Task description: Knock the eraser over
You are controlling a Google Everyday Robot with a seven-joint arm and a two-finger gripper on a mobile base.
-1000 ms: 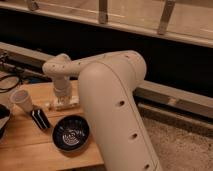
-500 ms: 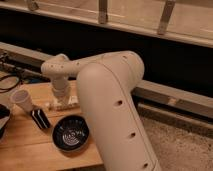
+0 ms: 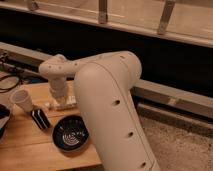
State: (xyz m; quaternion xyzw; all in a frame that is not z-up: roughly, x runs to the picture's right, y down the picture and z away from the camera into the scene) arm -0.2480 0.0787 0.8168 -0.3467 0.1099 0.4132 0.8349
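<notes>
Eraser (image 3: 40,119): small dark block with pale stripes along its length, set aslant on wooden table (image 3: 30,150), lower left of frame. Sits between white cup (image 3: 22,100) at upper left and black bowl (image 3: 70,134) at lower right, close to both. Whether it is standing or toppled is unclear.

Gripper (image 3: 61,104): pointing down at table, left of centre, just above and right of eraser. Fingers together, nothing between them. No contact with eraser.

Dark cables (image 3: 9,82) at left edge.
</notes>
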